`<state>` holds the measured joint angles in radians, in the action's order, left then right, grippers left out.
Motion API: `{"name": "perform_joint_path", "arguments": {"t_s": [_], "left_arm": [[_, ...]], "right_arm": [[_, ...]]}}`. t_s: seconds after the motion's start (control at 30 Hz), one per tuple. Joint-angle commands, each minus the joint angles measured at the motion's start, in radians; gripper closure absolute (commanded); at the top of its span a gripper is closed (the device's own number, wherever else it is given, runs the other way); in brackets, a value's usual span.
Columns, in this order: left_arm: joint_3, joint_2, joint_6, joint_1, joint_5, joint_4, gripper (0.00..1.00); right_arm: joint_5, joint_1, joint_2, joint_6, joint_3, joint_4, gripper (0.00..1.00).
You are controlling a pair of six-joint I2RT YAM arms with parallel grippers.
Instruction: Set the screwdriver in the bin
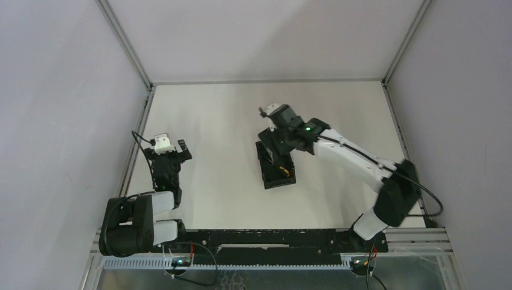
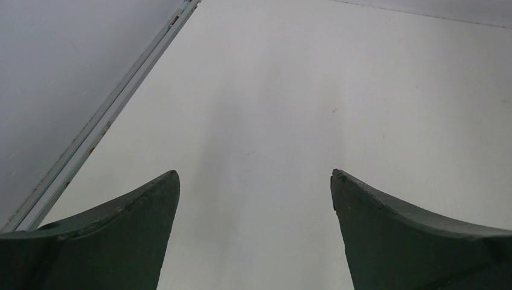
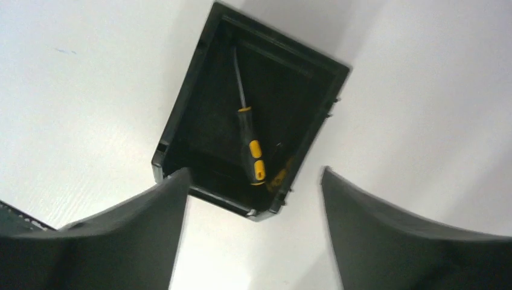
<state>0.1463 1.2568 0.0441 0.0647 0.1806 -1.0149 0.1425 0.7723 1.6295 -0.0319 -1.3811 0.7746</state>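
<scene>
- Tabletop (image 1: 223, 121): pale, matte, off-white surface.
- Walls (image 1: 60, 90): plain grey panels on three sides.
- Metal strip (image 1: 134, 151): silver, along the tabletop's left edge.
- Black rail (image 1: 272, 237): across the near edge.

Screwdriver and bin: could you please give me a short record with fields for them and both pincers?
bin: black, open-topped, on the table
screwdriver: lying inside the bin, held by nothing
right pincer: open, empty, above the bin
left pincer: open, empty, over bare table
task state: appears done
</scene>
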Motion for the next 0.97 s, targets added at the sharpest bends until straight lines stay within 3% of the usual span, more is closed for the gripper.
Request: {"name": "perform_joint_path", "arguments": {"t_s": [0.0, 0.17, 0.5, 0.8, 0.93], "left_arm": [[0.046, 0.001, -0.018, -0.006, 0.005, -0.040, 0.00], [0.047, 0.001, -0.018, -0.006, 0.005, -0.040, 0.00], [0.046, 0.001, -0.018, -0.006, 0.005, -0.040, 0.00], [0.046, 0.001, -0.018, -0.006, 0.004, -0.040, 0.00], [0.047, 0.001, -0.018, -0.006, 0.005, -0.040, 0.00]], "right_arm": [[-0.046, -0.065, -0.203, -0.055, 0.064, -0.094, 0.01], [-0.124, -0.205, -0.421, -0.122, 0.250, -0.238, 0.00], [-0.313, -0.612, -0.812, -0.244, 0.716, -0.449, 0.00], [-0.158, -0.650, -1.036, -0.341, 1.009, -0.586, 0.00], [-0.211, -0.664, -1.070, -0.339, 1.033, -0.619, 0.00]]}}
